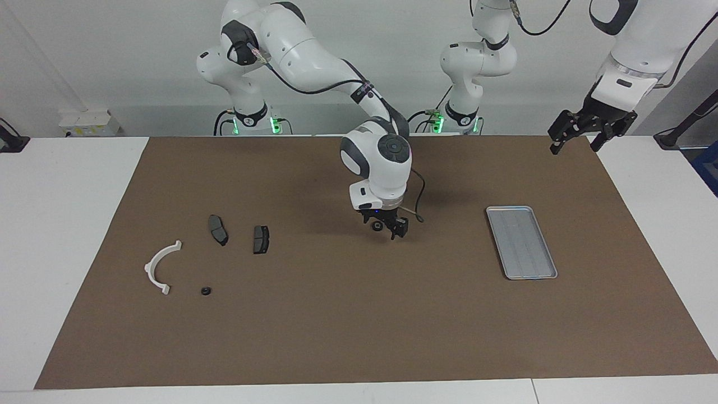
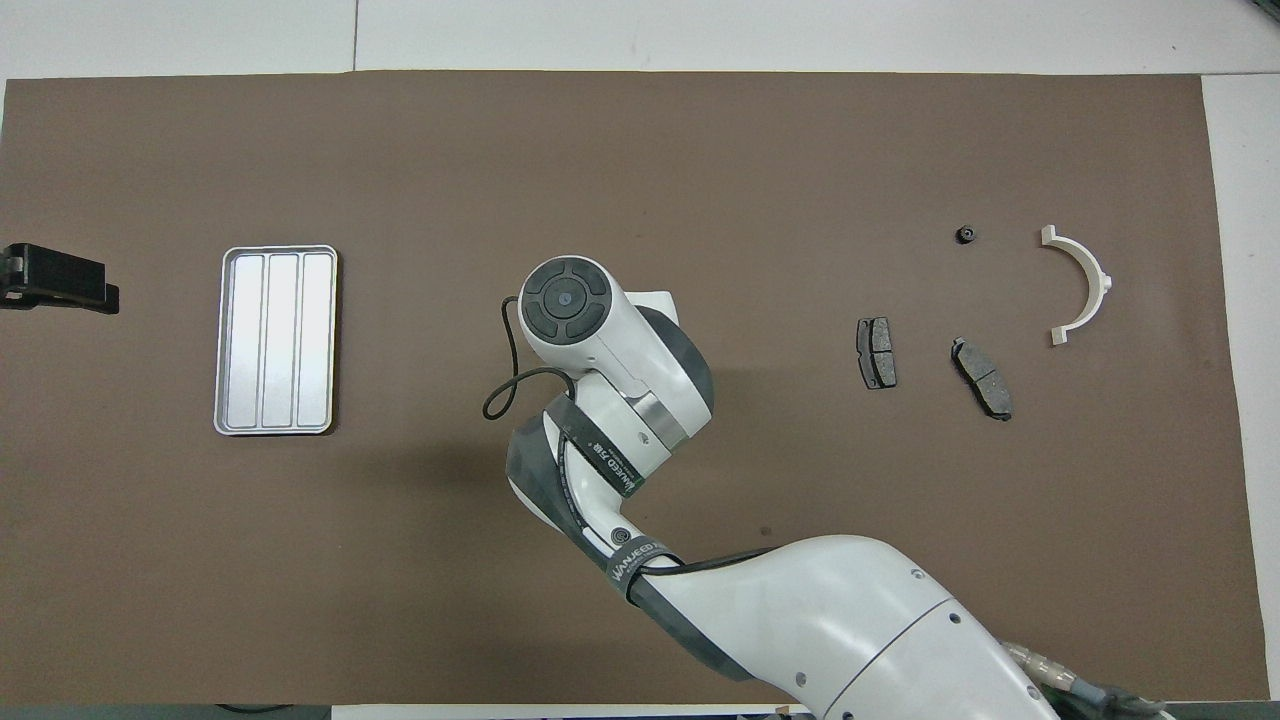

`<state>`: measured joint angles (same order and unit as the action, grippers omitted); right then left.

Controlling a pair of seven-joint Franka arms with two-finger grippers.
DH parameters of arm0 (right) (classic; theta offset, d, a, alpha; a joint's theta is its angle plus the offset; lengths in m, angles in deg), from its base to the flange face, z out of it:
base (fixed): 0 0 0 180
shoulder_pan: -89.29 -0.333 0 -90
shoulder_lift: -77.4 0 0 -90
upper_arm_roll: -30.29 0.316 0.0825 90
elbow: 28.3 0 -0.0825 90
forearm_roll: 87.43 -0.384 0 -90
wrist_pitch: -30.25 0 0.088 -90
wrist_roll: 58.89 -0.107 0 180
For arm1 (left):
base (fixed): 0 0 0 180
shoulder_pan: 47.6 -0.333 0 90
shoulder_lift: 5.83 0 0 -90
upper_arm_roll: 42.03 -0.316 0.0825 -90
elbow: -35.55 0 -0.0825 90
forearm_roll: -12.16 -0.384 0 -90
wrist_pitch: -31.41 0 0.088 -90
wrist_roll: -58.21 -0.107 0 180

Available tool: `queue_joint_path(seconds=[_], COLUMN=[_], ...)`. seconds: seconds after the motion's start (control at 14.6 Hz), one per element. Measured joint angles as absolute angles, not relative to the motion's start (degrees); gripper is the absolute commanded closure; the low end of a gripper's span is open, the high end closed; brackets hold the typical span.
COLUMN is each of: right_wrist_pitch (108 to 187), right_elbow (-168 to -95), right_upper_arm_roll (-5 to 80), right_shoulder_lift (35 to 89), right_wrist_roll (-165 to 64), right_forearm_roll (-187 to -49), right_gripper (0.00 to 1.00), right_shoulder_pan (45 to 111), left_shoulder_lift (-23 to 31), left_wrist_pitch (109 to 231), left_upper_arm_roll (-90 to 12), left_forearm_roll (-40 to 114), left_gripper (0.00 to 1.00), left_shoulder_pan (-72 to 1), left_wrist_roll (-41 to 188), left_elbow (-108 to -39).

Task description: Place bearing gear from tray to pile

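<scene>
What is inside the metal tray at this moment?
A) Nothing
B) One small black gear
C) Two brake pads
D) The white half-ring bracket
A: the tray shows only its bare ribbed floor in both views, while the white half-ring bracket, the two brake pads and a small black gear lie on the brown mat toward the right arm's end of the table.

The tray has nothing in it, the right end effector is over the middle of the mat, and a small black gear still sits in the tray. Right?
Not quite. The facing view shows the small black gear lying on the mat beside the white bracket, not in the tray, which holds nothing. The right end effector is over the middle of the mat, as you say.
</scene>
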<state>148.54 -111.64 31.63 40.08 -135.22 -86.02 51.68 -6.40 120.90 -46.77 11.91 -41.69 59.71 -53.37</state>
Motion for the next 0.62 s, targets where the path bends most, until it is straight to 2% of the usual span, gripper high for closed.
queue_joint_path(seconds=[0.27,0.62], right_wrist_pitch=[148.54,148.54], right_elbow=[-113.73,-114.69], right_upper_arm_roll=[32.48,32.82], right_shoulder_lift=[40.28,41.04], right_wrist_roll=[-135.24,-135.25], right_forearm_roll=[-86.39,-87.33], right_gripper=[0.03,0.26], right_shoulder_pan=[51.62,51.53], left_shoulder_lift=[-6.05,-5.75], left_wrist_pitch=[120.79,120.78], left_upper_arm_roll=[-46.77,-46.63], left_forearm_roll=[11.91,11.93], left_gripper=[0.0,0.0], left_shoulder_pan=[-42.04,-42.04], left_wrist_roll=[59.87,59.88], left_elbow=[-53.29,-53.3])
